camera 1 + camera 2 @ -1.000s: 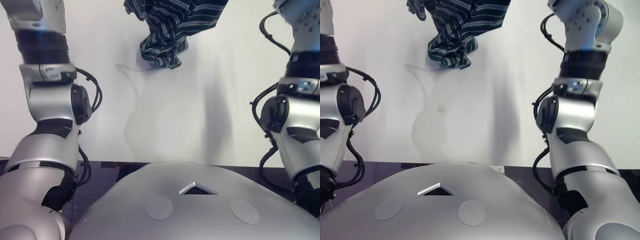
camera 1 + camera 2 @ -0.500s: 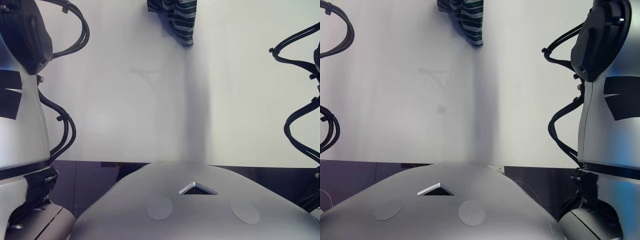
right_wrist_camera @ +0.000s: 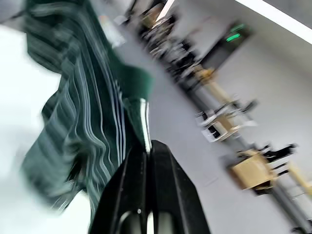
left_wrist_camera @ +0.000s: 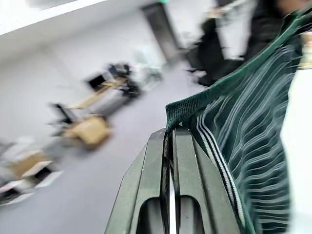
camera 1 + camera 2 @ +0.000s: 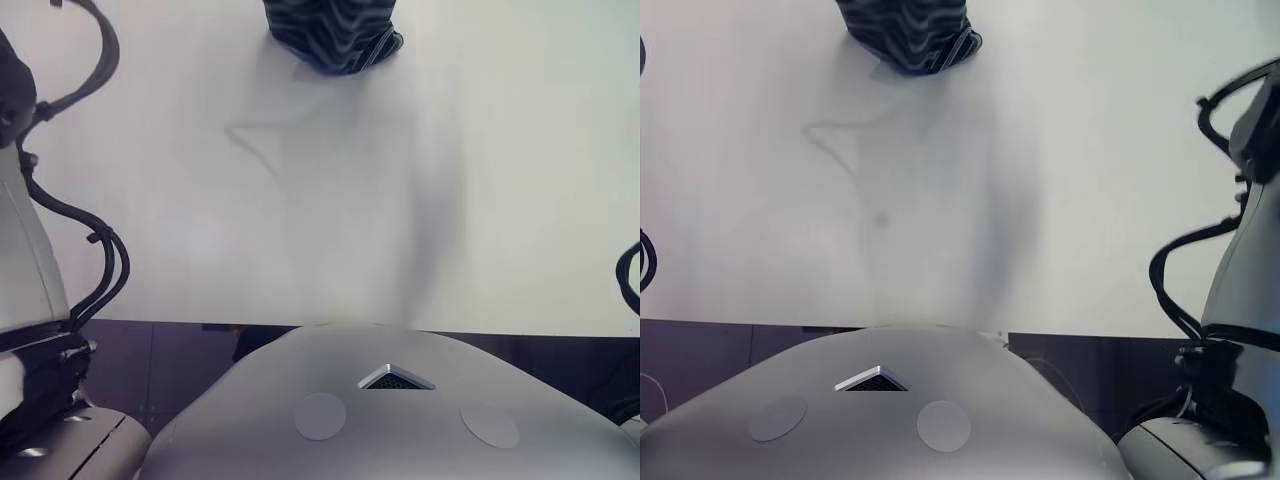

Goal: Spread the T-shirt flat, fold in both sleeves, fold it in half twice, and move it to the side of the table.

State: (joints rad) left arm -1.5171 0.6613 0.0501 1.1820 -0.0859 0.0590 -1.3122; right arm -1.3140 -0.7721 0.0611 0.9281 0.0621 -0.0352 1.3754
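Note:
The T-shirt [image 5: 333,35], dark green with thin white stripes, hangs in the air; its bunched lower end shows at the far middle of the white table [image 5: 300,220]. In the left wrist view my left gripper [image 4: 170,131] is shut on a ribbed edge of the T-shirt [image 4: 243,126]. In the right wrist view my right gripper [image 3: 146,146] is shut on another part of the T-shirt [image 3: 92,117], which droops from it in folds. Both arms are raised high.
The table's near edge [image 5: 320,325] runs in front of me. The left arm's cables [image 5: 90,250] hang at the left, the right arm [image 5: 1240,300] at the right. A room with desks and boxes lies behind in the wrist views.
The arms have risen and moved out to the sides of the eye views. The shirt lifted off the table, hung as a narrow strip, and now its lower end has spread wider and risen further.

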